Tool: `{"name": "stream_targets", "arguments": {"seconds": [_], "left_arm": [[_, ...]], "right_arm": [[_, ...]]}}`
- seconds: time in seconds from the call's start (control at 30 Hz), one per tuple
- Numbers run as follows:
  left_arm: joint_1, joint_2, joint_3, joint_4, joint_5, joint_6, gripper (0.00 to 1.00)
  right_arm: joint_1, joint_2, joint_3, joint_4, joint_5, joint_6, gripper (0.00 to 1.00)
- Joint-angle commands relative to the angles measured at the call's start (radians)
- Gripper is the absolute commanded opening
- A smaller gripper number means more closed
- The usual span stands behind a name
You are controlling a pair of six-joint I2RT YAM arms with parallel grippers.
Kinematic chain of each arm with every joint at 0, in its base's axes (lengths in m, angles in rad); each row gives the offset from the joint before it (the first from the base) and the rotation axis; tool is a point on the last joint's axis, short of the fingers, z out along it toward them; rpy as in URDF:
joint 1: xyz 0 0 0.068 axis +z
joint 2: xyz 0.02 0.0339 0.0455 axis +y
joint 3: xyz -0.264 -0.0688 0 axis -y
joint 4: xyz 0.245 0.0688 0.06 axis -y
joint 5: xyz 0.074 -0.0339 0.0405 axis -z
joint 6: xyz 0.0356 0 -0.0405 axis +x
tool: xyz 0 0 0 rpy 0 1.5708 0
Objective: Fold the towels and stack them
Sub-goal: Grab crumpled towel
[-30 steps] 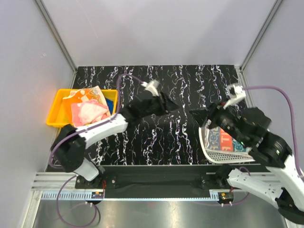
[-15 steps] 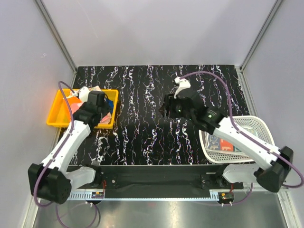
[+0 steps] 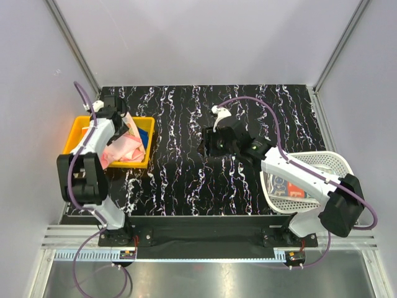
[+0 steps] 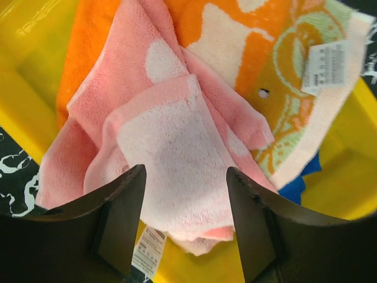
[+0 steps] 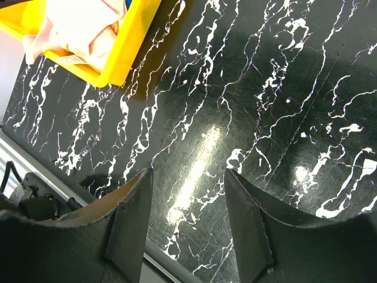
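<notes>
A crumpled pink towel [image 4: 171, 147] lies on top of an orange cartoon-printed towel [image 4: 247, 53], with a blue towel [image 4: 294, 183] peeking out beneath, all in the yellow tray [image 4: 35, 71]. Another printed towel [image 3: 291, 186] sits in the white mesh basket [image 3: 335, 162]. The left end effector [image 4: 185, 177] hangs open just over the pink towel. The right end effector [image 5: 188, 177] is open and empty above the table [image 3: 186, 180].

- Worktop [image 3: 173, 180]: the band between the tray and the right arm is bare, and so is the far strip. Passage is open there.
- Tray [image 3: 73, 144]: raised walls at the left edge. Towels [image 4: 177, 159] cover most of its floor.
- Left gripper [image 4: 185, 174]: jaws spread above the towels, with nothing between them.
- Right arm [image 3: 291, 171]: runs diagonally from the near right to the worktop centre, barring that path.
- Basket [image 3: 335, 162]: fills the near-right corner, partly beneath the right arm.
- Walls [image 3: 37, 74]: close the left, far and right sides.
</notes>
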Motion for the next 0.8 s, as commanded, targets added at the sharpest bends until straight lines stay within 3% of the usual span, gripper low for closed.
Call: {"name": "stream_targets", "arguments": {"seconds": [0.0,0.27,0.37,0.4,0.47,0.77], "left_arm": [[0.015,0.083,0.076,0.002,0.021,0.028,0.61],[0.018,0.14,0.104,0.017,0.067,0.016,0.48],[0.018,0.143,0.098,0.012,0.059,0.021,0.36],[0.018,0.143,0.096,0.005,0.055,0.018,0.25],[0.018,0.131,0.087,0.005,0.051,0.016,0.15],[0.018,0.056,0.116,-0.049,0.048,0.028,0.03]], "right_arm": [[-0.003,0.002,-0.01,0.061,-0.022,-0.027,0.58],[-0.01,0.003,-0.016,0.064,-0.028,-0.043,0.58],[-0.014,0.002,-0.019,0.066,-0.03,-0.045,0.58],[-0.016,0.002,-0.019,0.064,-0.03,-0.047,0.58],[-0.017,0.0,-0.02,0.069,-0.03,-0.044,0.58],[-0.017,-0.005,-0.028,0.066,-0.03,-0.04,0.58]]}}
